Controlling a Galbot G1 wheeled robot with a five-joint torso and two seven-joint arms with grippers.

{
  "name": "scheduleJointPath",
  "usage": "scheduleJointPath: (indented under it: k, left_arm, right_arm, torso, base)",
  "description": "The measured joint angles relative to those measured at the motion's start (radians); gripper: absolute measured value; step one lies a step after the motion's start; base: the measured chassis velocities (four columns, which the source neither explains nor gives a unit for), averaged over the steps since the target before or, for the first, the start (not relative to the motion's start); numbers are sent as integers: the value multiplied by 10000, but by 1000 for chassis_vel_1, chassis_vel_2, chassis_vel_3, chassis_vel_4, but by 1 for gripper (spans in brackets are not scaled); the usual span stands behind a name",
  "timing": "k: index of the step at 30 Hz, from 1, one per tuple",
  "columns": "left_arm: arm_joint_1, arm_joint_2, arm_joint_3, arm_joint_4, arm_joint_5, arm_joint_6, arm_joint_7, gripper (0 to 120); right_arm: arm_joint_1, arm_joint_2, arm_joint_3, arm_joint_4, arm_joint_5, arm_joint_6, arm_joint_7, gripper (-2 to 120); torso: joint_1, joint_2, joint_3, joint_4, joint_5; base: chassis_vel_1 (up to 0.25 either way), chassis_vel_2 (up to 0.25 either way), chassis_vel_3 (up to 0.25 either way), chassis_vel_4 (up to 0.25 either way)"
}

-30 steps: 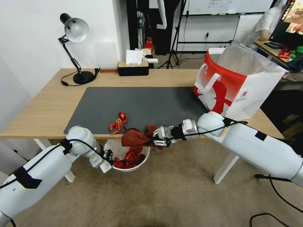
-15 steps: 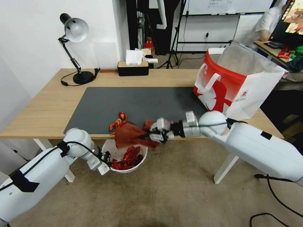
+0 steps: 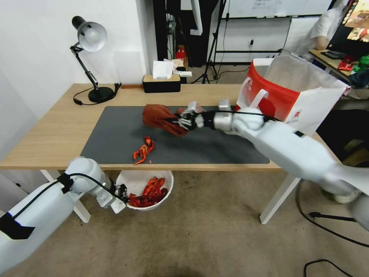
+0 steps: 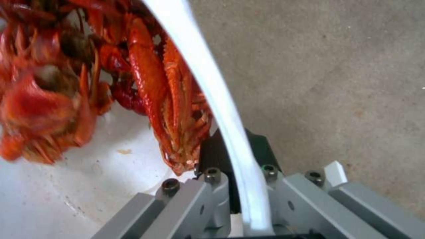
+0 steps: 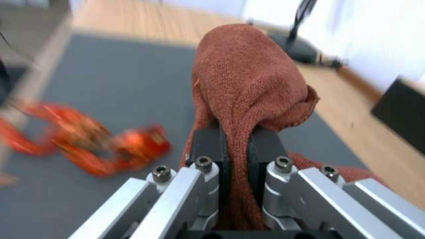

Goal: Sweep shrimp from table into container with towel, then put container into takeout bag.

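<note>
— What do we see at the right pincer [image 3: 183,120]?

— We see it out over the dark grey mat [image 3: 115,134] of the bench [image 3: 50,130], clear of the surface, clamped on the towel [image 3: 159,116]. In the right wrist view its two black pads [image 5: 261,149] press a fold of the rust-brown cloth between them, and the rest bulges out beyond the tips.

— And the shrimp?

— We count two lots. A small cluster of shrimp [image 3: 143,149] lies on the mat near the bench's front edge, well apart from the towel. The larger heap sits in the container [image 3: 132,179], which is held below the front edge, just under that cluster and above the floor.

— Who holds the container?

— The left pincer [image 3: 122,194], closed on its rim. In the left wrist view we see the white wall [image 4: 212,99] running between the pads, one inside beside the shellfish, one outside.

— The takeout bag?

— We see the takeout bag [image 3: 296,100] upright and open-mouthed at the right end of the bench, behind the right arm. A desk lamp [image 3: 90,57] stands at the far left corner.
</note>
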Motion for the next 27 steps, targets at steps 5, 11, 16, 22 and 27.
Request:
scheduleJointPath:
  k: [5, 11, 16, 22, 27]
  left_arm:
    - [305, 247, -273, 26, -170, -10, -51, 0]
    - [355, 301, -303, 38, -258, -16, -70, 0]
    - [284, 271, -243, 45, -268, -17, -76, 0]
    - [80, 244, -74, 64, -281, -12, -70, 0]
    - [-12, 264, -40, 64, -323, 9, -57, 0]
  right_arm:
    - [24, 1245, -137, -1684, -1450, 272, -140, 6]
    - [-39, 1641, -352, -2006, -1589, 641, -700, 6]
    - [-131, 1338, -533, -1657, -1411, 779, -1277, 6]
    - [-221, 997, -825, -1034, -1169, 785, -1708, 6]
    - [-235, 842, -1045, -663, -1050, 785, -1961, 6]
  torso:
    - [0, -1, 0, -10, 0]
    - [-2, -1, -2, -5, 1]
    - [-4, 1, -4, -11, 4]
    - [-4, 4, -5, -13, 6]
    - [-5, 4, -4, -11, 7]
  base:
    - [0, 0, 0, 0]
    - [0, 0, 0, 0]
    - [0, 0, 0, 0]
    - [0, 0, 0, 0]
    - [0, 0, 0, 0]
